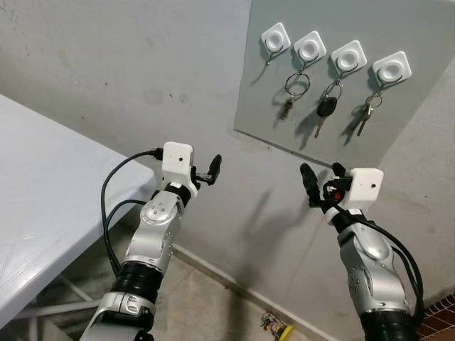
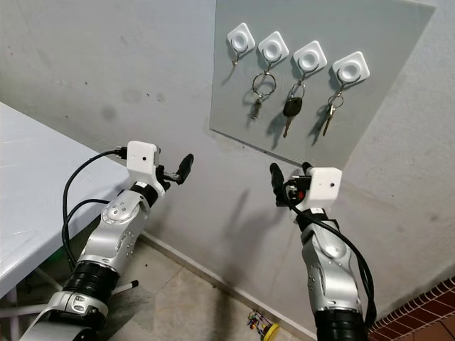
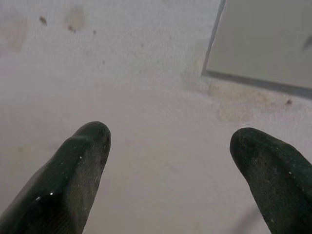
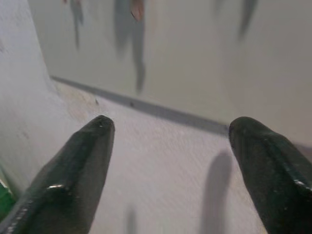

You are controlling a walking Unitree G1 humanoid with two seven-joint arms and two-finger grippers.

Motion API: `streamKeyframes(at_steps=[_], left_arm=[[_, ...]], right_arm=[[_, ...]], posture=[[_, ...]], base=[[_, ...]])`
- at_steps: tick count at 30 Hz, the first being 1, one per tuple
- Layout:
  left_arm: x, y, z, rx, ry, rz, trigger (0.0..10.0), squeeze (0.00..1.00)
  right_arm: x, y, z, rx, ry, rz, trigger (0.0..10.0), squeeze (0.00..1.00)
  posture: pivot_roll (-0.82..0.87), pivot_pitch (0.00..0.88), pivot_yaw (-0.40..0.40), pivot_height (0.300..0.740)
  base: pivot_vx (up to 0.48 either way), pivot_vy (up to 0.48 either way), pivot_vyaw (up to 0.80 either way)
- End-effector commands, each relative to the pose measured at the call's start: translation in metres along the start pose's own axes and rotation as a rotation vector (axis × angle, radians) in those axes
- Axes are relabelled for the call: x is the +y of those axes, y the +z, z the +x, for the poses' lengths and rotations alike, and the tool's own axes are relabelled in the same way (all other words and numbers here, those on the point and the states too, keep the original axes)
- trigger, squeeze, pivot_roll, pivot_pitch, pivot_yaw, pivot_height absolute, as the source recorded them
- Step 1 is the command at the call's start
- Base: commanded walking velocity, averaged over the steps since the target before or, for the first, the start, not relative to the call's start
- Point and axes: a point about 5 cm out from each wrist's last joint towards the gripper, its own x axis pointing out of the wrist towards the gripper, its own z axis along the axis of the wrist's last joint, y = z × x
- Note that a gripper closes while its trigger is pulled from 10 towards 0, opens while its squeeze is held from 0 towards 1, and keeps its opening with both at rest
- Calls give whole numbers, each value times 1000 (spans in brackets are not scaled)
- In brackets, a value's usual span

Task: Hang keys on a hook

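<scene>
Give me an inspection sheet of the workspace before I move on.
Surface: grey board on the wall with four white hooks; white table at the robot's left.
Job's things: leftmost hook bare; key ring, black car key and key bunch hang on the other three.
Clutter: small colourful object on the floor by the wall.
Grippers: left end effector open, empty; right end effector open, empty, below the board.
Cables: black cables loop along the left arm; more run down the right arm.
Surroundings: stained wall, brick edging at lower right.
</scene>
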Motion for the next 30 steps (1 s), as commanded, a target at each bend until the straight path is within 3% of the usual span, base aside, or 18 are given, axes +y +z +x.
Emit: streamKeyframes(at_steps=[1,8,9,10,23,28,30], left_arm=[[3,-8,-2,17,7,-25,10000,0],[11,-11,-2,18,22,-14,10000,0],[12,-11,-2,17,24,-13,10000,0],[13,-10,-2,15,25,-13,10000,0],[18,-8,1,6,-6,0,10000,0],[12,-11,-5,-20,-25,-12,10000,0],[0,-20,-17,-38,-78,-78,10000,0]], right_arm=[[-3,-2,-4,-4,-31,-8,10000,1000],[-8,-9,-15,12,-61,-4,10000,1000],[-8,-9,-15,11,-69,-1,10000,706],[-9,-8,-16,10,-83,-5,10000,0],[-18,-6,-30,0,-164,-97,10000,0],[-12,-6,-37,-1,-165,-104,10000,0],[1,-7,-45,-5,-162,-79,10000,0]], posture=[[-15,0,-10,740],[-31,0,7,740],[-35,0,12,740],[-44,0,23,740],[-69,0,46,740],[-74,0,40,740],[-71,0,34,740]], base=[[0,0,0],[0,0,0],[0,0,0],[0,0,0],[0,0,0],[0,0,0],[0,0,0]])
